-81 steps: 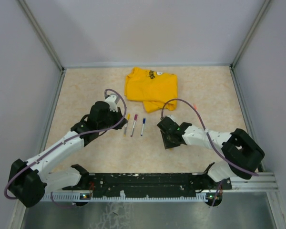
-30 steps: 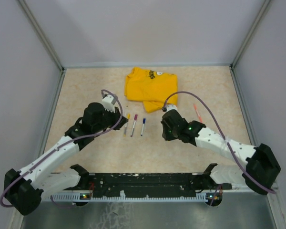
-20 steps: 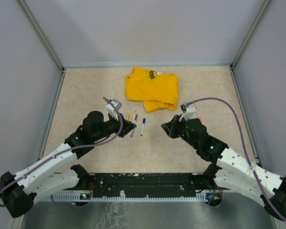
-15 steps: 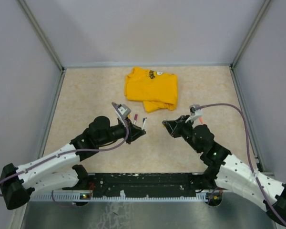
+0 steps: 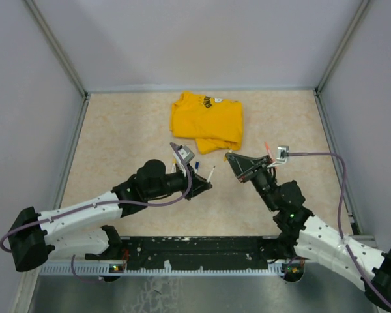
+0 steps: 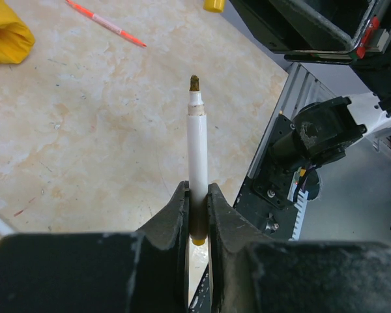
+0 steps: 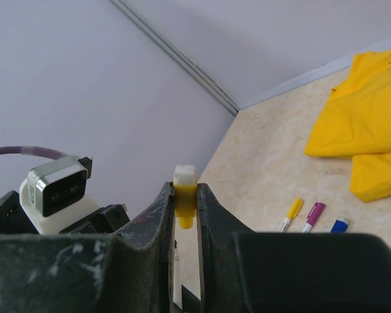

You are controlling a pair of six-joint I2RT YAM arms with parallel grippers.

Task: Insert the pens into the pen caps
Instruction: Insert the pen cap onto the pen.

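The left arm (image 5: 85, 212) lies low, stretched from its base at 7 o'clock toward the middle of the bench (image 5: 117, 130), and its left tool (image 5: 205, 184) points to about 2 o'clock. The right arm (image 5: 313, 228) rises from 5 o'clock with the wrist turned back, so the right tool (image 5: 233, 158) points to about 10 o'clock and faces the other one. The two tool tips are near each other above the middle of the bench, but apart.

The left tool's matte black fingers are clamped on the rear of a pen (image 6: 197, 143). It has a thin, smooth, round white barrel, a bare olive-brown felt tip and a yellow plug at the back end. Its tip juts toward the right tool. The right tool pinches a cap (image 7: 184, 188) between scuffed black fingers; it is a short yellow plastic piece with a paler end.

The bench is a beige, marbled, matte sheet. Three capped pens (image 7: 313, 216) lie on it side by side near the middle, with yellow, magenta and blue caps. An orange-red pen (image 5: 268, 149) lies alone toward 3 o'clock. A folded yellow T-shirt (image 5: 207, 120), soft cloth with a dark print, lies at 12 o'clock.
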